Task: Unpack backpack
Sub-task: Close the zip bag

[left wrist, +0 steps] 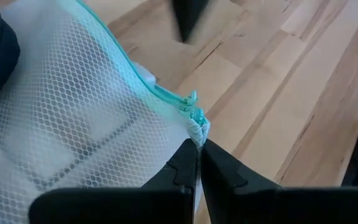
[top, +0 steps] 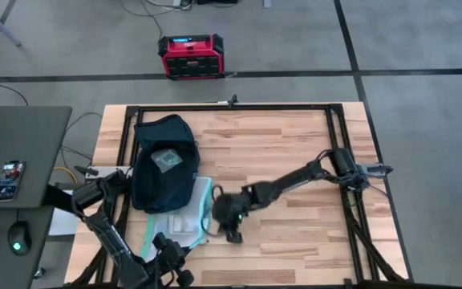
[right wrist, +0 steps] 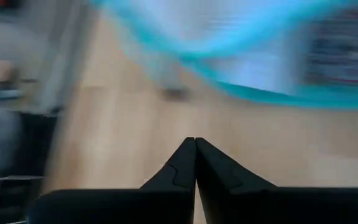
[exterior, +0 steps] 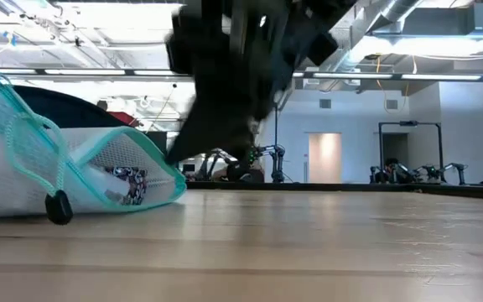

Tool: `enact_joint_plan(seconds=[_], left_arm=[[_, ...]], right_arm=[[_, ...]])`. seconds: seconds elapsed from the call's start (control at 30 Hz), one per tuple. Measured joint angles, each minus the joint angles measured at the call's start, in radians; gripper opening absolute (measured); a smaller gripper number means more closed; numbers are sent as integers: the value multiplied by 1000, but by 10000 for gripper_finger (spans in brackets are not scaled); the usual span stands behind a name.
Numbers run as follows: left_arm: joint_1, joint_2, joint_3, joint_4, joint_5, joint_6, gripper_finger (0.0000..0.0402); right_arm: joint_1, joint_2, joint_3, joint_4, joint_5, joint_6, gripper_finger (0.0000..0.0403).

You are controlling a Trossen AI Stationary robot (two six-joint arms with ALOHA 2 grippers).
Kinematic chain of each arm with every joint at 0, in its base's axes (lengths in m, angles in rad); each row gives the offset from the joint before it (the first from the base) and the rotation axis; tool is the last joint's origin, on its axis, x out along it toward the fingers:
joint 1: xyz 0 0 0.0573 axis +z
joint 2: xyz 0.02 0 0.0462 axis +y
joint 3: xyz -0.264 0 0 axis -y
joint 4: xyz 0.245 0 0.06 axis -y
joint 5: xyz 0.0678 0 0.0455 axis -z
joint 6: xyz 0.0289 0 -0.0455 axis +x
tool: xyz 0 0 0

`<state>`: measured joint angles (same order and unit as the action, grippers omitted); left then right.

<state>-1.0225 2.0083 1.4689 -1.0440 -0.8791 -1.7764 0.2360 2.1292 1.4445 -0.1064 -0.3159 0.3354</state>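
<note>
A soft dark navy-teal fabric backpack (top: 164, 163) lies flat on the left part of the pale wooden plank table (top: 295, 144), a small clear packet showing in its opening. Out of its near end spills a white mesh pouch with teal trim (top: 181, 215), resting on the boards just beside the bag, so at least one item looks to be out already. The clear packet still waits inside the backpack, whose opening faces up in plain view.

The left gripper (left wrist: 198, 163) sits at the near edge of the table, its fingers pressed together on the teal-edged corner of the mesh pouch. The right gripper (right wrist: 195, 163) reaches across from the right side to a spot just beside the pouch, above bare wood; its fingers meet with nothing between them.

In the low view the pouch's mouth (exterior: 124, 180) gapes toward the camera with something patterned inside, too small to identify. The right wrist view is smeared, showing the pouch only as a teal streak. Beyond the table stand a red-and-black box (top: 192, 56) on the floor and a grey side desk (top: 22, 152) carrying a phone (top: 9, 180) and a computer mouse (top: 18, 238).
</note>
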Motion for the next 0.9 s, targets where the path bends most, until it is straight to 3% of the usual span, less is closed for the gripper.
enact_joint_plan(seconds=[0.13,0.37,0.53,0.9], left_arm=[[27,0,0,5,0,29,0],[56,0,0,62,5,97,0],[64,0,0,87,6,128,0],[72,0,0,97,3,136,0]], right_arm=[[67,30,1,113,-25,5,31],[75,71,-1,210,105,37,162],[56,77,0,227,114,15,233],[50,85,0,308,215,31,234]])
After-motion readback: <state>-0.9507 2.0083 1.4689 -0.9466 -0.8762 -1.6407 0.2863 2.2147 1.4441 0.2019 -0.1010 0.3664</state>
